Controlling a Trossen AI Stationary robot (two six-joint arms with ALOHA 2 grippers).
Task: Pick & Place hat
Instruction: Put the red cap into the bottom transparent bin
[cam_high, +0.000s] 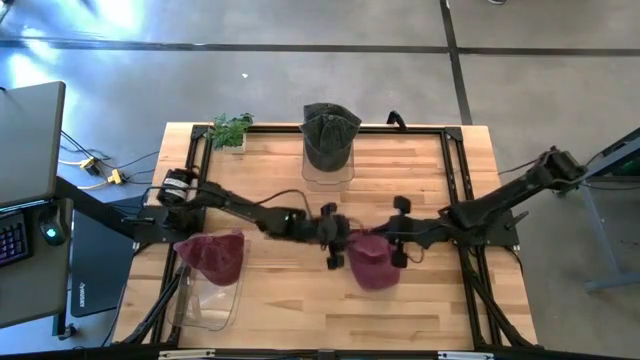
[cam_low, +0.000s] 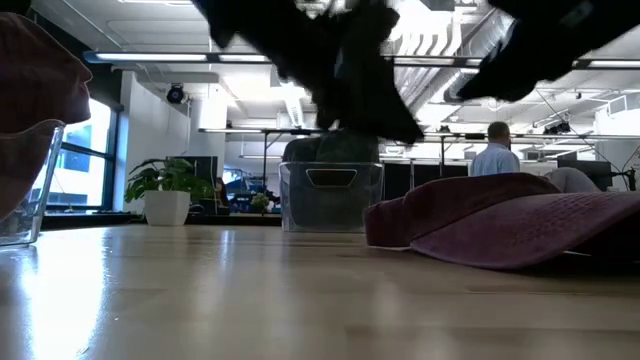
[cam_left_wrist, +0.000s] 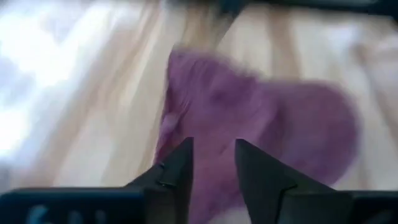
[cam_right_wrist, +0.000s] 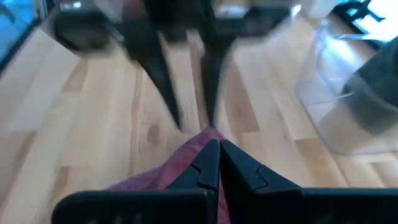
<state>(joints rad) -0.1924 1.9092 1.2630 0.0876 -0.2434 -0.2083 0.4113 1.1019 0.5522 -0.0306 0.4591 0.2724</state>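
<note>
Maroon hat (cam_high: 374, 262) flat on the wooden table (cam_high: 270, 310) in front of the clear bin (cam_high: 328, 165), right gripper (cam_high: 397, 232) pinched shut in the air above it, left gripper (cam_high: 330, 238) just beside it, fingers slightly apart

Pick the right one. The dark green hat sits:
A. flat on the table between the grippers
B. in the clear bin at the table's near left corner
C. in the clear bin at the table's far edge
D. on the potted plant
C: the high view shows the green hat in the clear bin at the far edge of the table.
</note>
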